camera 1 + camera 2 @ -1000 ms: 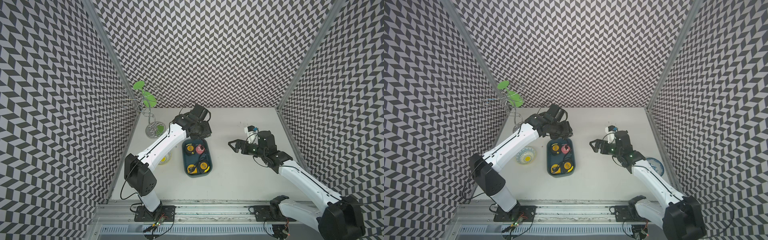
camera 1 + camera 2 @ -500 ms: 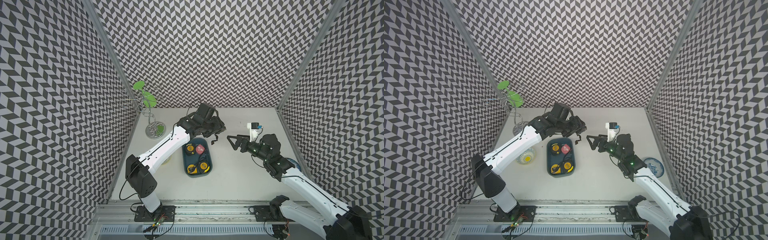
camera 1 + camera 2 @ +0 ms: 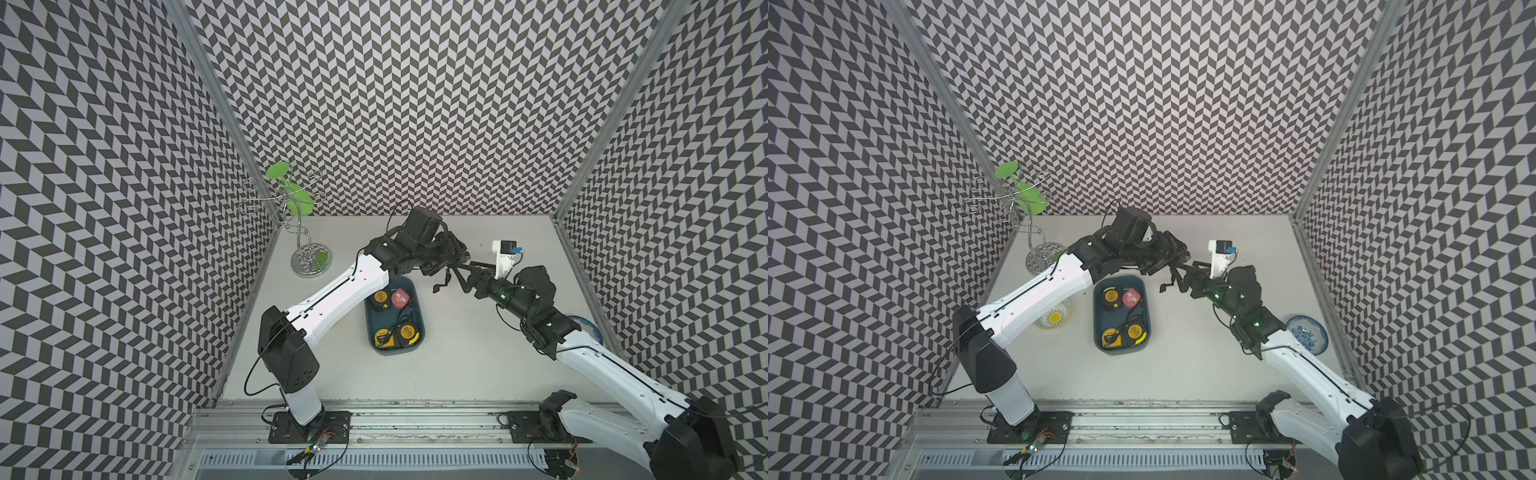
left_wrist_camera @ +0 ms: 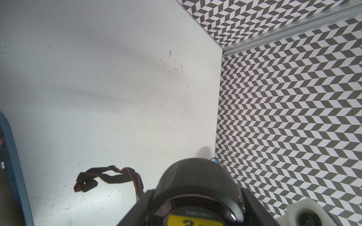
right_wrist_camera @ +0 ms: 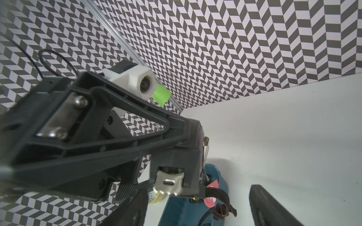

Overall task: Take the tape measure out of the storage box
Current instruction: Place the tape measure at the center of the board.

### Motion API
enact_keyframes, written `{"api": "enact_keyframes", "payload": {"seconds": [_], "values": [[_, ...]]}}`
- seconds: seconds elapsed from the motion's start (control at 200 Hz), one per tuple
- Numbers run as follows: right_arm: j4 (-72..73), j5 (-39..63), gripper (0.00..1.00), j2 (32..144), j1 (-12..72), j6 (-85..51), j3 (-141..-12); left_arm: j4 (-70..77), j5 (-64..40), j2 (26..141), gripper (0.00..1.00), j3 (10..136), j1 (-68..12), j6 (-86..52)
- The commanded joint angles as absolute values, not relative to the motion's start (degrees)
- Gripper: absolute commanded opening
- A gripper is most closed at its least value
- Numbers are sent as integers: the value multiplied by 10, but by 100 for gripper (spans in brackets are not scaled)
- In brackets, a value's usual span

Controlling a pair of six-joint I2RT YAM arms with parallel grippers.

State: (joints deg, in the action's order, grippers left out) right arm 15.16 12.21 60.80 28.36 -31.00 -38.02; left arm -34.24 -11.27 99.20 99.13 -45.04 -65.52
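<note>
**Tape measure clear of the box, offered across**

Our left hand (image 3: 453,257) clenches the tape measure (image 4: 195,195) above the counter (image 3: 457,353), just beside the storage box (image 3: 395,352), with its strap (image 4: 109,178) dangling. Our right hand (image 5: 197,209) hangs released close by, we judge to receive it.

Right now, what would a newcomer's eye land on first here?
The grippers are nose to nose above the table, just beside the storage box. The left gripper clamps a black tape measure with its strap dangling, and the right gripper stands open close by. Next comes the box itself, with three yellow-and-black tape measures and a red one inside.
</note>
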Motion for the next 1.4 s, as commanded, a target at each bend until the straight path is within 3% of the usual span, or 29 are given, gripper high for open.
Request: {"api": "enact_keyframes", "payload": {"seconds": [0.0, 0.155, 0.456, 0.756, 0.811, 0.901, 1.001, 1.162, 1.397], "values": [[196, 103, 76, 614, 288, -309, -396, -299, -135, 981, 0, 992, -458, -663], [206, 96, 63, 616, 289, -311, -393, -285, -146, 967, 0, 971, -459, -670], [214, 84, 51, 611, 290, -312, -387, -264, -160, 954, 0, 939, -461, -680], [208, 83, 23, 605, 291, -318, -382, -249, -168, 948, 0, 927, -462, -678], [208, 84, 20, 603, 291, -321, -381, -243, -171, 945, 16, 920, -462, -675], [202, 82, 15, 603, 292, -324, -382, -237, -164, 936, 63, 909, -457, -665], [188, 67, 11, 605, 291, -334, -385, -258, -140, 921, 99, 906, -447, -639], [200, 49, 10, 603, 279, -353, -368, -302, -86, 872, 100, 874, -426, -598], [226, 131, 11, 631, 210, -426, -326, -380, -3, 788, 100, 798, -411, -532]]}}
